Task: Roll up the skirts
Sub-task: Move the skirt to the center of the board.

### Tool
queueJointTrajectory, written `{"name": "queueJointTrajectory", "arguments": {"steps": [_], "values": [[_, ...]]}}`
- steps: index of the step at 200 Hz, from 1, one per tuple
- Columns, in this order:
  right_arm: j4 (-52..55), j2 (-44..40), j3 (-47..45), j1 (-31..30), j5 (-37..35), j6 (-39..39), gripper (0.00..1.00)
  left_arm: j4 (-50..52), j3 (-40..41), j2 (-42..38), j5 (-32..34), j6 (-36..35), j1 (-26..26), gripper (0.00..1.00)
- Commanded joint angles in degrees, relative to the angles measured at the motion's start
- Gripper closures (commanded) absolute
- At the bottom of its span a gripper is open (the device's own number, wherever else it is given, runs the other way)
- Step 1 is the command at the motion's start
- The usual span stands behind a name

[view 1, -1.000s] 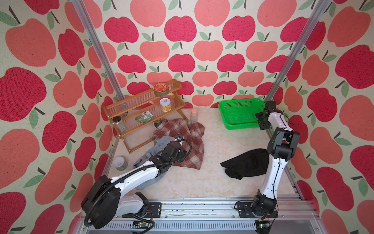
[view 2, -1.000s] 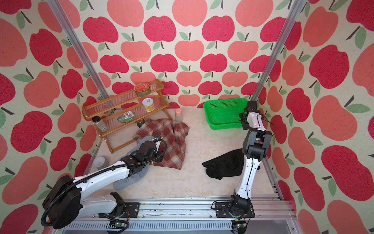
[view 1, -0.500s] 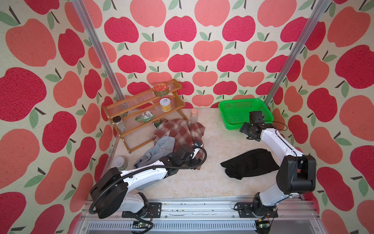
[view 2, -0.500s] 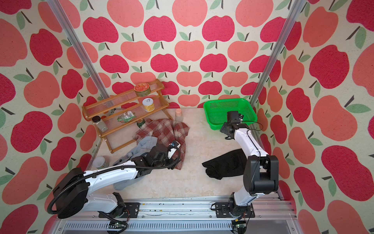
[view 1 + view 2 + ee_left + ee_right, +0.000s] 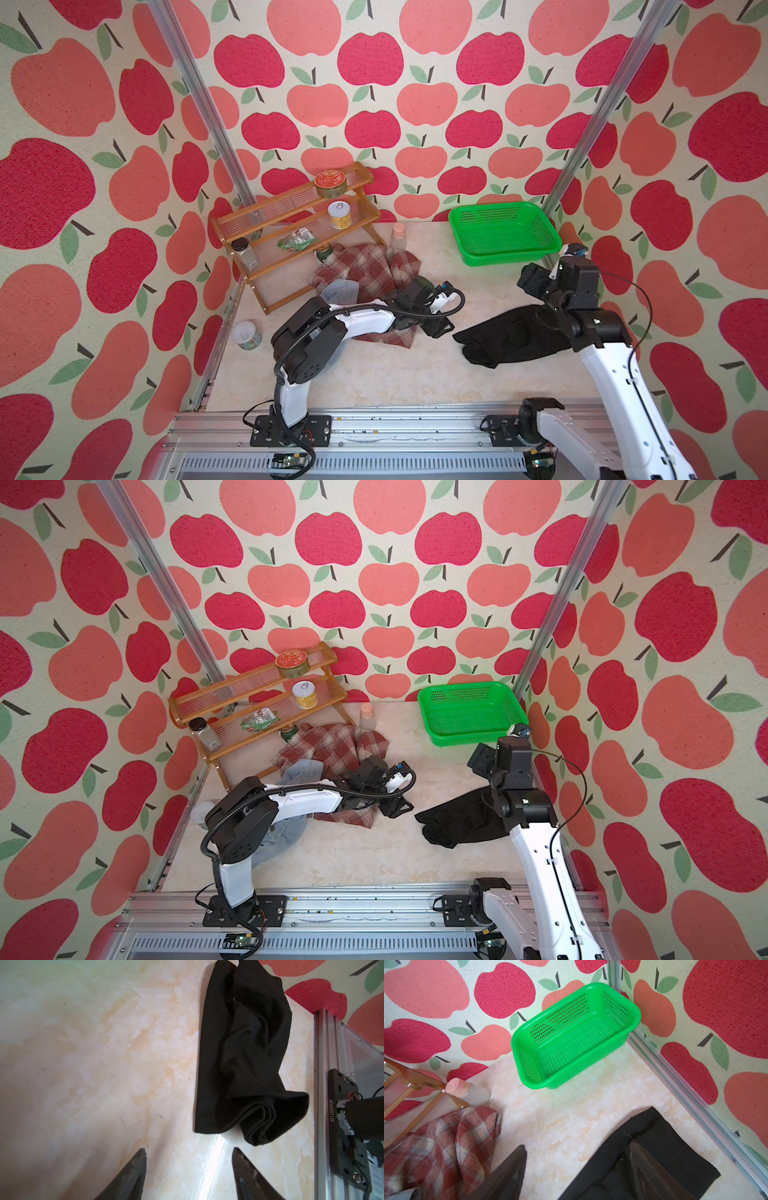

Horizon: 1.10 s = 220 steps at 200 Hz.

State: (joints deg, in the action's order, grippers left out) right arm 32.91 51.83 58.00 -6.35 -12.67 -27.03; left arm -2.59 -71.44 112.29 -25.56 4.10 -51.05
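Note:
The black skirt (image 5: 511, 336) (image 5: 461, 820) lies crumpled at the right of the table. My left gripper (image 5: 437, 329) (image 5: 188, 1150) is open and empty, low over bare table just short of the black skirt (image 5: 245, 1053). Its arm reaches across the plaid skirt (image 5: 370, 270) (image 5: 332, 746), which the denim skirt (image 5: 340, 291) (image 5: 282, 833) partly covers. My right gripper (image 5: 531, 279) (image 5: 577, 1147) is open and empty. It hovers above the far edge of the black skirt (image 5: 654, 1147), one finger over the cloth and one over the table.
A green mesh basket (image 5: 498, 259) (image 5: 517, 1043) stands in the back right corner. At the back left a wooden shelf (image 5: 291, 232) holds cans and jars. A pink-capped bottle (image 5: 398, 235) stands by the plaid skirt, and a small jar (image 5: 246, 334) sits near the left wall.
My left arm swung right across the plaid skirt toward the black skirt, and its jaws narrowed a little. My right gripper came away from the basket to above the black skirt.

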Motion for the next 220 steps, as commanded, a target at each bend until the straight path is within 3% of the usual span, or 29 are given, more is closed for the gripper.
{"name": "queueJointTrajectory", "arguments": {"steps": [1,37,72,171,180,220], "values": [[2.1,0.05,0.89,0.86,3.53,1.38,0.21,4.79,-4.91,3.83,-7.83,5.82,0.16,0.37],[1.36,-0.65,0.29,2.92,5.93,1.29,0.21,5.61,-6.26,6.53,-10.56,10.3,-0.71,0.37],[0.19,-1.53,-0.25,5.38,9.2,0.97,0.21,9.94,-6.14,7.23,-6.58,11.72,-1.47,0.39],[-0.65,-1.72,0.49,5.47,9.77,1.26,0.22,10.3,-10.59,13.98,-6.28,15.37,-3.62,0.47],[-0.4,-1.71,0.69,5.49,9.77,1.48,0.22,10.56,-11.09,14.33,-6.43,15.26,-3.69,0.52],[-0.71,-2.02,0.57,5.48,9.98,1.53,0.23,10.67,-11.1,13.59,-2.91,15.58,-2.94,0.9]]}}
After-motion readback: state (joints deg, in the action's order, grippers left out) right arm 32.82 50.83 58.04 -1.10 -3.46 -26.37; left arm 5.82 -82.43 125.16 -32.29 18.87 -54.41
